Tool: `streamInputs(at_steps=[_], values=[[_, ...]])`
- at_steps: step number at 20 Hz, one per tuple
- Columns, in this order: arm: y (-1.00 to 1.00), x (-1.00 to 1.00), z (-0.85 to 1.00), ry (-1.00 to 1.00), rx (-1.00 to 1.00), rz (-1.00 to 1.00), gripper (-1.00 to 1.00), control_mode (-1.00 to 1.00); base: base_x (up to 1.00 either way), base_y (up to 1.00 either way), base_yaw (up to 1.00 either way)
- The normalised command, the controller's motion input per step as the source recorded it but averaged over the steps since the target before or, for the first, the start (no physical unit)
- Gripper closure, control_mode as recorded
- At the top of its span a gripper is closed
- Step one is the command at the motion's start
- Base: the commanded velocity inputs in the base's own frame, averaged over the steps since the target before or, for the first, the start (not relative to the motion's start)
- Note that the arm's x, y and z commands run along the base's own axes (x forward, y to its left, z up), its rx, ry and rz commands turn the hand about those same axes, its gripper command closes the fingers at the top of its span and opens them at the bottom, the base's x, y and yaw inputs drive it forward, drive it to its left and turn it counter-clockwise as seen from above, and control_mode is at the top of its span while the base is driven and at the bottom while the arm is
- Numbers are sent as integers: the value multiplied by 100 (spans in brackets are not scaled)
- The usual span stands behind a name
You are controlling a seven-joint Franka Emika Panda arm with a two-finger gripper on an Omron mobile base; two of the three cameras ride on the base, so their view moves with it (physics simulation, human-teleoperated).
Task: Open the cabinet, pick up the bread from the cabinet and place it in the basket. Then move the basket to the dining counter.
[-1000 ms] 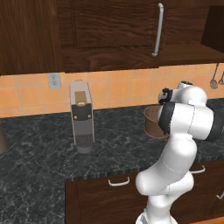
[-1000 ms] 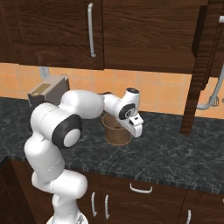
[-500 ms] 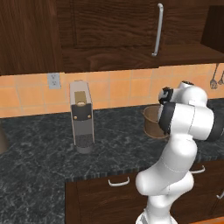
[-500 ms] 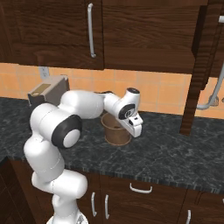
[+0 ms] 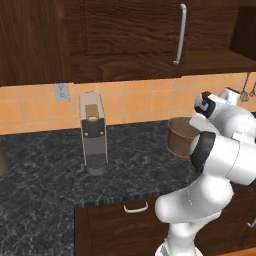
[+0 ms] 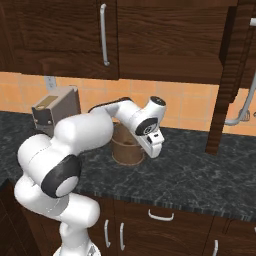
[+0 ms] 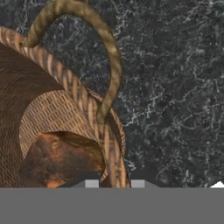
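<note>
The claw had just closed from wide open onto the basket rim, one tip inside the wall and one outside, beside a loop handle. The basket sat on the dark worktop, the bread already lying in its bottom. Judging by that, only the carry to the dining counter remained.

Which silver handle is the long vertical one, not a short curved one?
The bar handle on the wall cabinet door above; the drawer handle below the worktop is short and curved.
</note>
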Motion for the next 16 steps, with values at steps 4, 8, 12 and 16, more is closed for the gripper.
streamInputs(at_steps=[4, 8, 12, 16], values=[[12, -83, 96, -23, 0, -2, 100, -100, 0, 0, 0], [47, -95, 61, -20, 0, 0, 100, -100, 0, 0, 0], [67, -88, 41, -16, 0, 0, 100, -100, 0, 0, 0], [89, -49, 26, 0, -4, 0, 100, -100, 0, 0, 0]])
